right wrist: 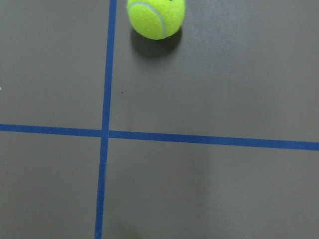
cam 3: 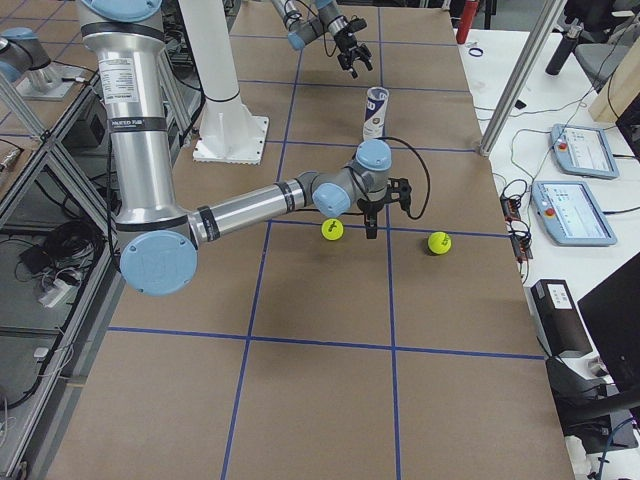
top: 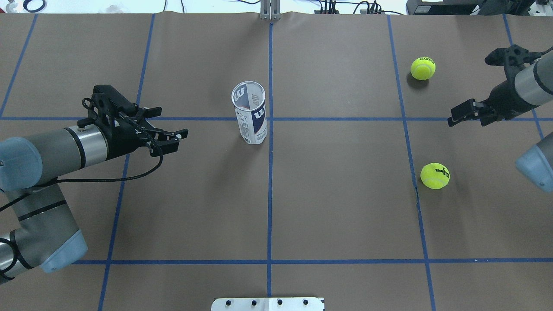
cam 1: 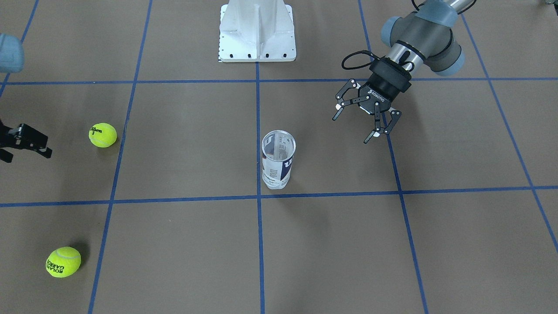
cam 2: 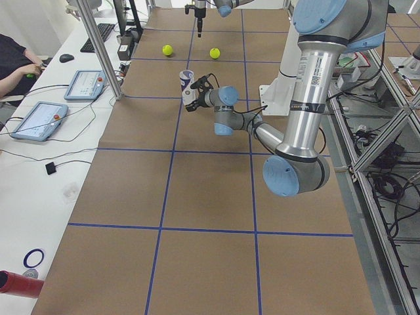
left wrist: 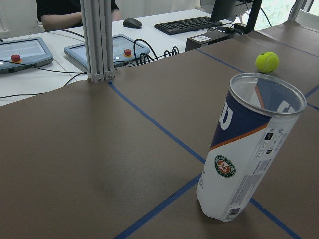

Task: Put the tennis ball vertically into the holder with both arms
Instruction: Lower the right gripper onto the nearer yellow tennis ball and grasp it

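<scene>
The holder (top: 250,113), a clear tube with a white and navy label, stands upright and open-topped near the table's middle; it also shows in the front view (cam 1: 278,159) and close up in the left wrist view (left wrist: 249,149). My left gripper (top: 173,123) is open and empty, a short way to the holder's left, pointing at it. Two yellow tennis balls lie on the right side: one far (top: 423,68), one nearer (top: 435,175). My right gripper (top: 453,119) hovers between them, apparently open and empty. The right wrist view shows one ball (right wrist: 155,17) at its top edge.
The white pedestal base (cam 1: 257,32) stands at the robot's edge of the table. Blue tape lines (top: 270,172) grid the brown table. A metal post (left wrist: 97,40) stands at the far edge, with tablets and a seated person (cam 2: 16,62) beyond.
</scene>
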Controlling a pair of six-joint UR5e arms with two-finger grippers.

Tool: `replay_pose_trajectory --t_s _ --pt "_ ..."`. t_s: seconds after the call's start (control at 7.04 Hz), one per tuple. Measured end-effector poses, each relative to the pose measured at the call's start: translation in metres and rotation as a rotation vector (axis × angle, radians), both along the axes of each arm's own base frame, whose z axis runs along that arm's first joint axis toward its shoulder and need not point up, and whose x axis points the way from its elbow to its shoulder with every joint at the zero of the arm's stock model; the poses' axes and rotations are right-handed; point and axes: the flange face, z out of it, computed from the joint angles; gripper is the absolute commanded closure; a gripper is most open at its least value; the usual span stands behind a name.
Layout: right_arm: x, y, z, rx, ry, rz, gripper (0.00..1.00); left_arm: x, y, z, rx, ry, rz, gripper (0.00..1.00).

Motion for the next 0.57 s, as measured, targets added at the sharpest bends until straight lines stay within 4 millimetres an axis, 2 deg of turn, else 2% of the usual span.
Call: replay_pose_trajectory --t_s 0.28,0.57 --pt "-0.037 0.024 -0.001 -0.013 -0.008 -0.045 0.01 0.002 -0.002 0.005 0.001 -0.01 0.0 0.01" --pt "-0.062 0.047 0.01 -0.028 0.009 -0.1 0.01 0.008 -0.005 0.012 0.0 -0.023 0.001 0.01"
